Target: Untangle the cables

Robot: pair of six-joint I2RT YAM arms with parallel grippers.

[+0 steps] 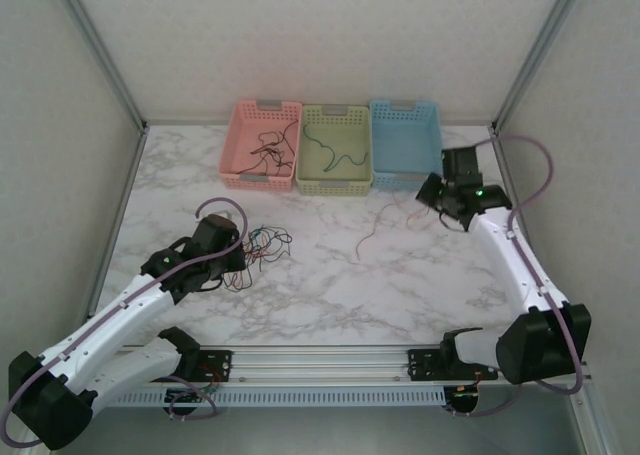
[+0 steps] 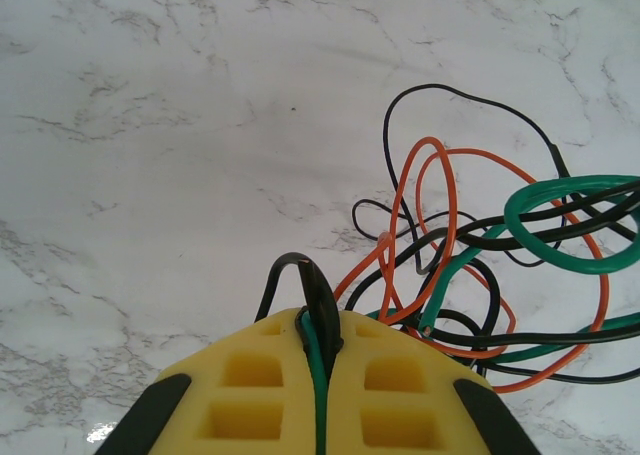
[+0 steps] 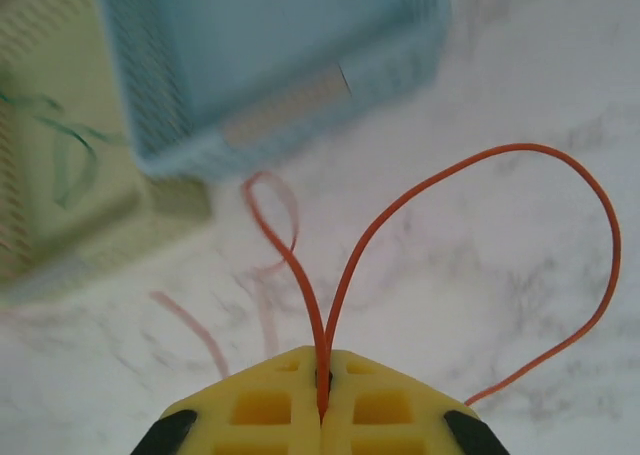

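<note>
A white marble-patterned table [image 1: 330, 295] with grey veins, seen from above. Three plastic lattice baskets stand in a row touching one another at the table's 12 o'clock edge: a pink basket [image 1: 240, 135], a green basket [image 1: 335, 183] and a blue basket [image 1: 405, 110]. Dark thin wires [image 1: 272, 150] lie curled in the pink one, and a single green wire [image 1: 340, 155] snakes across the green one.

At about 9 o'clock on the table sits the cables [image 1: 265, 247], a loose knot of hair-thin, glossy strands in black, green, red and orange. The left gripper [image 1: 238, 260] touches the knot's edge. From the left wrist, its ribbed yellow pads [image 2: 250, 375] are pressed together, pinching a black loop and a green strand, while the rest of the cables [image 2: 480, 265] spreads in overlapping rounded loops toward 3 o'clock.

The right gripper [image 1: 430, 197] hangs at about 2 o'clock, just in front of the blue basket. From the right wrist, its yellow pads [image 3: 260, 410] are closed on an orange cable [image 3: 560, 175], which rises in two strands and arcs into a wide smooth loop toward 2 o'clock. A thin reddish strand [image 1: 372, 233] lies curved on the marble near the centre; whether it is the same cable is unclear.
</note>
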